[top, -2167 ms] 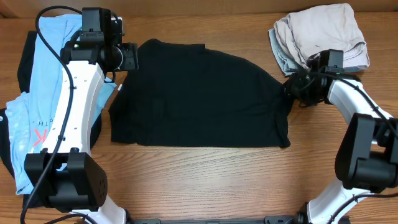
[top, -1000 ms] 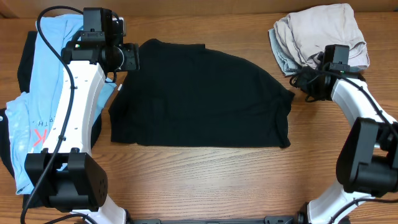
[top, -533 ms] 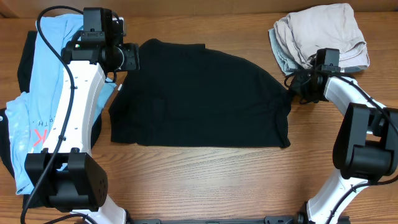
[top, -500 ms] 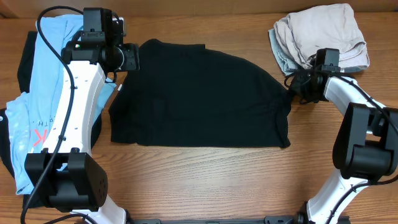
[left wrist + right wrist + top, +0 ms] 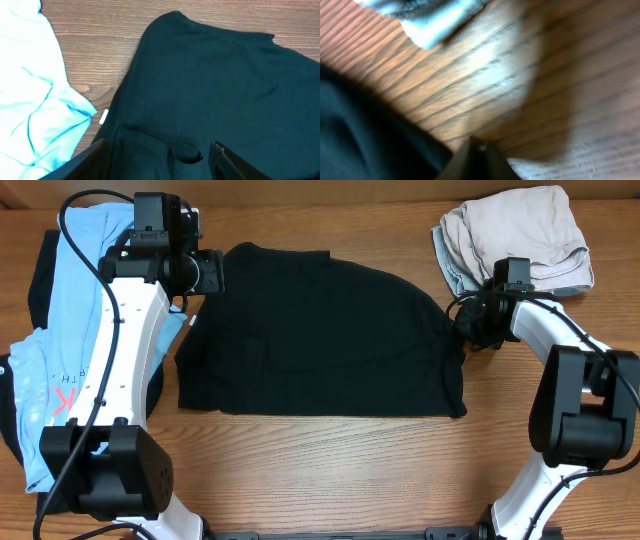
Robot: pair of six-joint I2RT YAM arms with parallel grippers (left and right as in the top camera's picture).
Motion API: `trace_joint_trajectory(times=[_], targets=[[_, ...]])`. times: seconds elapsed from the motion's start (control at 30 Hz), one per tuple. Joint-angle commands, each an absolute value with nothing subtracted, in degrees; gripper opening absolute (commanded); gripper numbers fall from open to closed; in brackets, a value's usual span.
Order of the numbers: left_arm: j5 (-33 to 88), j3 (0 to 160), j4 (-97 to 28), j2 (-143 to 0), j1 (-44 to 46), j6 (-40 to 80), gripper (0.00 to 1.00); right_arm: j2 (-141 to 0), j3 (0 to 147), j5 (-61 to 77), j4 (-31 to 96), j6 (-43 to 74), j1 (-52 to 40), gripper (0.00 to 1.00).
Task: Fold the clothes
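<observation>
The black shirt (image 5: 320, 330) lies spread flat on the middle of the wooden table. Its small white tag (image 5: 103, 117) sticks out at its left edge. My left gripper (image 5: 205, 275) is open and hovers over the shirt's upper left part (image 5: 215, 85), holding nothing. My right gripper (image 5: 470, 325) is at the shirt's right edge. In the right wrist view its fingers (image 5: 480, 147) are pressed together low over the wood, with the black cloth (image 5: 365, 130) just beside them. No cloth shows between the tips.
A light-blue printed tee (image 5: 70, 310) lies heaped at the table's left under my left arm, and shows in the left wrist view (image 5: 30, 100). A beige and grey pile (image 5: 520, 230) sits at the back right, its grey edge (image 5: 435, 15) close to my right gripper.
My right gripper has lowered and closed at the shirt's right edge. The left arm and the shirt's outline have hardly changed.
</observation>
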State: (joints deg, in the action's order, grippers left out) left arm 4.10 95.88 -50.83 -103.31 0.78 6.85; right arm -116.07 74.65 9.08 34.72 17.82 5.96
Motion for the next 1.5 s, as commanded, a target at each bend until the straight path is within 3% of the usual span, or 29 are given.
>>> trace_joint_trajectory(times=[0.0, 0.47, 0.7, 0.83, 0.9, 1.07, 1.47], targets=[[4.1, 95.4, -50.5, -103.8, 1.3, 5.7, 0.65, -119.1, 73.1, 6.9, 34.7, 19.4, 5.6, 0.04], [4.1, 95.4, -42.2, -103.8, 1.3, -0.4, 0.66, -112.3, 91.1, 5.2, 45.6, 11.9, 7.6, 0.04], [4.1, 95.4, -38.4, -103.8, 1.3, -1.8, 0.68, -111.1, 92.6, 5.2, 51.2, 11.4, 7.6, 0.04], [4.1, 95.3, -39.2, -103.9, 1.3, -1.8, 0.68, -111.2, 89.8, 6.5, 54.7, 13.5, 7.8, 0.4], [4.1, 95.3, -39.4, -104.2, 1.3, -1.8, 0.68, -111.2, 87.4, 6.7, 54.5, 16.0, 8.1, 0.46], [4.1, 95.3, -40.8, -105.8, 1.3, -1.8, 0.68, -111.2, 79.2, 13.0, 47.8, 17.7, 8.7, 0.45], [4.4, 95.3, -42.6, -111.2, 1.6, -1.8, 0.66, -111.2, 70.0, 11.3, 34.6, 20.3, 8.7, 0.38]])
